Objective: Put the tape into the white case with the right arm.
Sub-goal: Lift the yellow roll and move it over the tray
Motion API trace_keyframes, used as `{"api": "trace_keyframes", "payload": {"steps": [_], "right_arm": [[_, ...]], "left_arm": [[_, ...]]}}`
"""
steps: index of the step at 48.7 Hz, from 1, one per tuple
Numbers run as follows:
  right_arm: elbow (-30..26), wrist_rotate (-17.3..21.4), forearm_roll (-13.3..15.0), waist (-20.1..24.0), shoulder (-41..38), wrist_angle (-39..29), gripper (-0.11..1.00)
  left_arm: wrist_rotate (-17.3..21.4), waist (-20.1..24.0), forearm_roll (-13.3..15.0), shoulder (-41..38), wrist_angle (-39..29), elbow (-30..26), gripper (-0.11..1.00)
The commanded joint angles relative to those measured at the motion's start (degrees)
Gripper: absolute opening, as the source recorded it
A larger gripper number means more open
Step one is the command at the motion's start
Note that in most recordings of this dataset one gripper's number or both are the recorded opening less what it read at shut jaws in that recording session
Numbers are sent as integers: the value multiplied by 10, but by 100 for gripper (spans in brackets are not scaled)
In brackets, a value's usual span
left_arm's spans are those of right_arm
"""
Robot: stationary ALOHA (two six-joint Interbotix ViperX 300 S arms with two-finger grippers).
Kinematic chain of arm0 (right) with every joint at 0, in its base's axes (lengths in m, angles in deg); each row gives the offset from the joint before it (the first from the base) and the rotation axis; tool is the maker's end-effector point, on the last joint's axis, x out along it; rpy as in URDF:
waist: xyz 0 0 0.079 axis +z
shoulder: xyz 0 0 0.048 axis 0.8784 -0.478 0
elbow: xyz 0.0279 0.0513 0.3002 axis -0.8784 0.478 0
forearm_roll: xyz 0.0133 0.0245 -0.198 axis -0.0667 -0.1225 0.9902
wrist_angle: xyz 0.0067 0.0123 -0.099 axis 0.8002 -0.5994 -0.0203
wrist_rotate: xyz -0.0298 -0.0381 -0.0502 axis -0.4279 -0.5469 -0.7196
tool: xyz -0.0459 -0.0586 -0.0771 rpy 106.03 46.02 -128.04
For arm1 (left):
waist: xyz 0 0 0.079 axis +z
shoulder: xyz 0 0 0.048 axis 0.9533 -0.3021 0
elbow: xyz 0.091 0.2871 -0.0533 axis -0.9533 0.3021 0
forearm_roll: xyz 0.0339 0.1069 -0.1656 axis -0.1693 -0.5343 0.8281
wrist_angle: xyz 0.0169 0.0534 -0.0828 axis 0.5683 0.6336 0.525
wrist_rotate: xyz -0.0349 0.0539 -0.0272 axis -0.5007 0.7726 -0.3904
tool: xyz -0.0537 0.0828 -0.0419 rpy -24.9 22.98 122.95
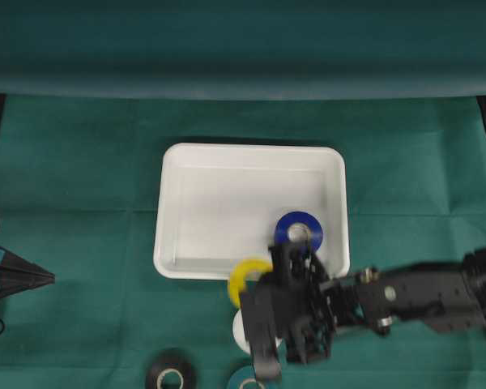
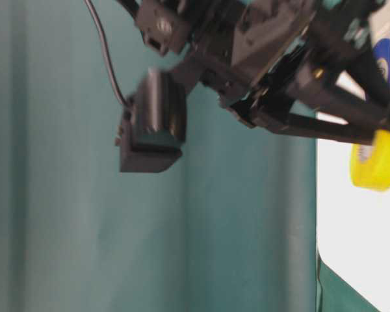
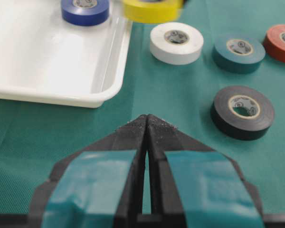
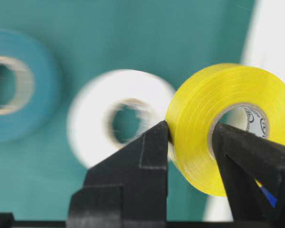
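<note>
Yellow glossy tape roll (image 4: 230,126) is pinched in my right fingers (image 4: 152,152) beside the white plastic case (image 1: 172,243) on green cloth surface (image 1: 81,178); left fingers (image 3: 147,130) pressed together.

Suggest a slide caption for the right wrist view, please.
Right gripper pinching the yellow tape roll through its wall.

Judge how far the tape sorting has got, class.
Done: the blue roll lies inside the white tray. In hand: the right end effector pinches the yellow roll at the tray's edge. Left: white, teal, black and red rolls on the cloth.
</note>
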Motion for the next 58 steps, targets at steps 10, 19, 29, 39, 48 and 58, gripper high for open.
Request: {"api": "trace_keyframes", "payload": {"steps": [10, 19, 29, 39, 48, 58], "right_arm": [[-1, -6, 37, -72, 20, 11, 2], [5, -11, 60, -120, 19, 57, 2], [8, -11, 77, -166, 12, 86, 2], [9, -10, 93, -192, -1, 107, 2], [11, -9, 93, -204, -9, 118, 2], [11, -5, 93, -207, -18, 118, 2]], "left_arm": [[0, 2, -1, -5, 3, -7, 0], [0, 2, -1, -5, 3, -7, 0], [0, 2, -1, -5, 3, -7, 0], [0, 2, -1, -5, 3, -6, 0], [1, 2, -1, -5, 3, -7, 0], [1, 2, -1, -5, 3, -7, 0]]}}
